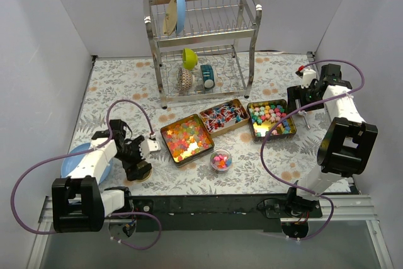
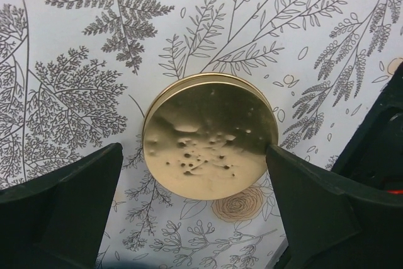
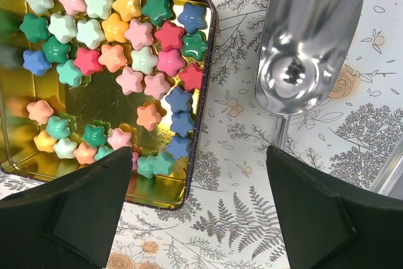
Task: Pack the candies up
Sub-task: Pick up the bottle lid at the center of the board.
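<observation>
Three open tins hold candies: orange-yellow gummies (image 1: pixel 186 139), red and blue wrapped pieces (image 1: pixel 224 116) and star-shaped sweets (image 1: pixel 271 118). A small round bowl (image 1: pixel 221 160) in front of them has a few pink and coloured candies in it. My left gripper (image 2: pixel 194 152) hangs open over a flat gold disc (image 2: pixel 211 135), one finger on each side and no grip on it. My right gripper (image 3: pixel 198 152) is open above the corner of the star-candy tin (image 3: pixel 94 102), with the star candies (image 3: pixel 126 42) to its left. A metal scoop (image 3: pixel 308 36) lies on the cloth to its right.
A steel dish rack (image 1: pixel 201 42) stands at the back with a blue plate (image 1: pixel 179 3) upright in it and cups on its lower shelf. Another blue plate (image 1: pixel 72 162) lies under the left arm. White walls close in both sides.
</observation>
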`<state>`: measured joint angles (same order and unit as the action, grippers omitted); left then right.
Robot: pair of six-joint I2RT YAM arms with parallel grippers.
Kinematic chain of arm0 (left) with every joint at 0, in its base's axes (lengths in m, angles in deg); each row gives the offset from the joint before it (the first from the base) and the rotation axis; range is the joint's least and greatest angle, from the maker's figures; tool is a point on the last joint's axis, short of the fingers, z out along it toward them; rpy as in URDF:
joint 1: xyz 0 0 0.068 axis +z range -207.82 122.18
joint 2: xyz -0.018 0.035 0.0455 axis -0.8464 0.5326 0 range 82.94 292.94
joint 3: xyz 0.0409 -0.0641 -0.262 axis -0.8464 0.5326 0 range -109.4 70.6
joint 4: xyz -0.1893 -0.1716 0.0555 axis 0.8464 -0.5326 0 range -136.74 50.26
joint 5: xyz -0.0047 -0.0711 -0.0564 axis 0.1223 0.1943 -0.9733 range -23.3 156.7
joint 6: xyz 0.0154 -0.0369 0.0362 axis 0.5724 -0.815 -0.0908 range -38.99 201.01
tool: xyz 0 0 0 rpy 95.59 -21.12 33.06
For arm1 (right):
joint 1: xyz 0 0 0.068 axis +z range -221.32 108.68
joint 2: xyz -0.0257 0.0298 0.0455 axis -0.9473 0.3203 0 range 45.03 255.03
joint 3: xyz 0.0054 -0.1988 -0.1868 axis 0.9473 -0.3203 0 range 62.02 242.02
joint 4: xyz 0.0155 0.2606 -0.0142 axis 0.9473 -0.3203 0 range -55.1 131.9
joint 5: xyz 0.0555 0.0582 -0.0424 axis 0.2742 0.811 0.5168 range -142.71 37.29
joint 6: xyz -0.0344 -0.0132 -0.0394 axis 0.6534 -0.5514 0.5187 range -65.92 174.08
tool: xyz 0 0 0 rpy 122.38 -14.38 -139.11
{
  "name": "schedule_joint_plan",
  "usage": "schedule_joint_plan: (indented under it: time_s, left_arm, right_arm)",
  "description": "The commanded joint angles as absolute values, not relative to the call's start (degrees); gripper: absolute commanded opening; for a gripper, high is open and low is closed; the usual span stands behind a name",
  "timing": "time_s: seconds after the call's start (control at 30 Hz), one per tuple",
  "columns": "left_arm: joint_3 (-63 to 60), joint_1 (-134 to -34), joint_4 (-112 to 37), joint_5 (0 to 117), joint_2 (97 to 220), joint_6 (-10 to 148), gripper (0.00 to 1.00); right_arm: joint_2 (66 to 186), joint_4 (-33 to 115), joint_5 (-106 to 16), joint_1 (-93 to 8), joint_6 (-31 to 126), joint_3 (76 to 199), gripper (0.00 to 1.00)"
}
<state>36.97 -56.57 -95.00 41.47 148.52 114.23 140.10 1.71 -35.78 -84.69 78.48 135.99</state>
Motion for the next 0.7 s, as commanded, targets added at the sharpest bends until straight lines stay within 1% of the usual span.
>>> schedule_joint_plan:
  time_s: [0.0, 0.1, 0.2, 0.23, 0.53, 0.67]
  left_arm:
    - [33.95, -57.03, -100.27, 40.77, 148.77, 118.26, 0.98]
    - [34.21, -57.03, -102.22, 41.30, 147.54, 120.82, 0.98]
    - [35.09, -56.94, -99.78, 43.05, 146.92, 120.31, 0.98]
    - [35.44, -58.77, -99.25, 43.32, 147.01, 120.13, 0.98]
    - [38.43, -61.60, -95.46, 47.10, 143.76, 120.04, 0.98]
    - [38.34, -63.79, -94.76, 47.45, 145.07, 118.55, 0.98]
  right_arm:
    - [139.16, 1.56, -34.17, -84.68, 79.30, 136.81, 0.94]
    - [139.16, 1.47, -33.82, -84.68, 79.48, 136.29, 0.94]
    - [139.42, 1.56, -33.64, -84.77, 79.39, 136.02, 0.94]
    - [139.51, 1.56, -33.64, -84.68, 79.39, 136.11, 0.94]
    - [139.95, 1.38, -33.46, -84.68, 79.66, 136.55, 0.94]
    - [140.04, 1.29, -33.29, -84.68, 79.66, 136.64, 0.94]
